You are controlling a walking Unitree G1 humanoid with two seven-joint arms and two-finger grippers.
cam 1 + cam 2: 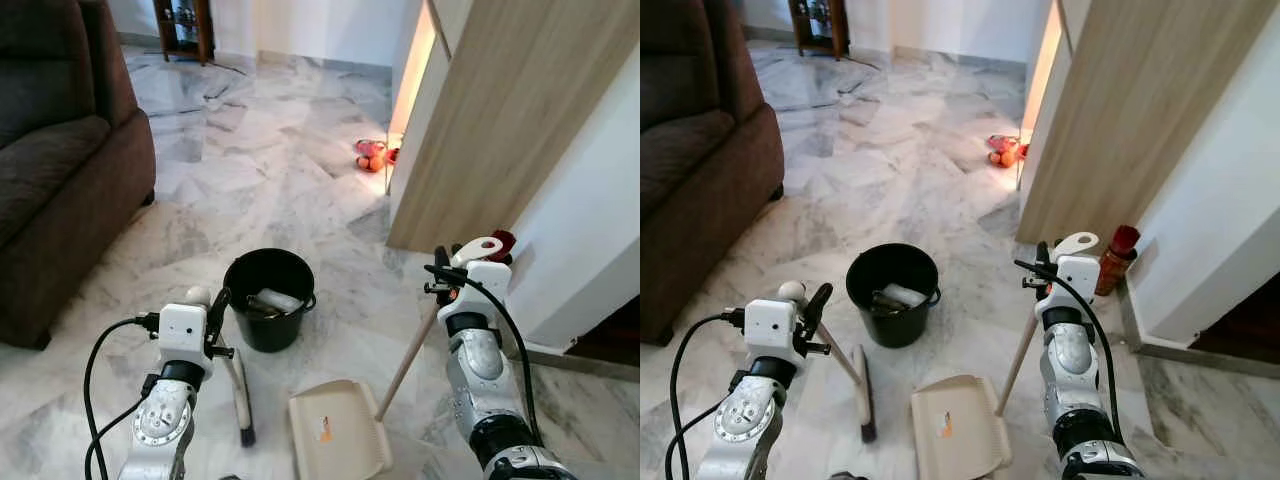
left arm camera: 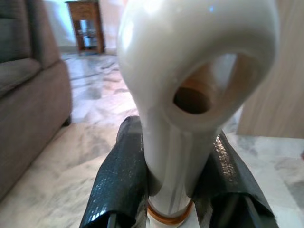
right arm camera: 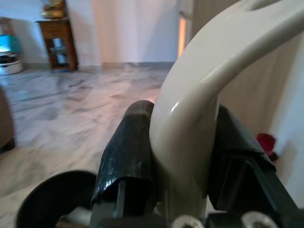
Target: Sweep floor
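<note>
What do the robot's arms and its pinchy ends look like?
Both arms are silver metal with round joints and a white boxy block at each wrist. A thin black cable loops along the left arm and another runs down the right arm. The left tool and the right tool each have two long black fingers with a rough, speckled surface.

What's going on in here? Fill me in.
The robot is partway through sweeping the marble floor. Its left gripper is shut on the cream handle of a small broom, whose head rests on the floor. Its right gripper is shut on the handle of the dustpan, which sits on the floor beside the broom. A black bucket with some rubbish in it stands just ahead of both, near the brown sofa.
</note>
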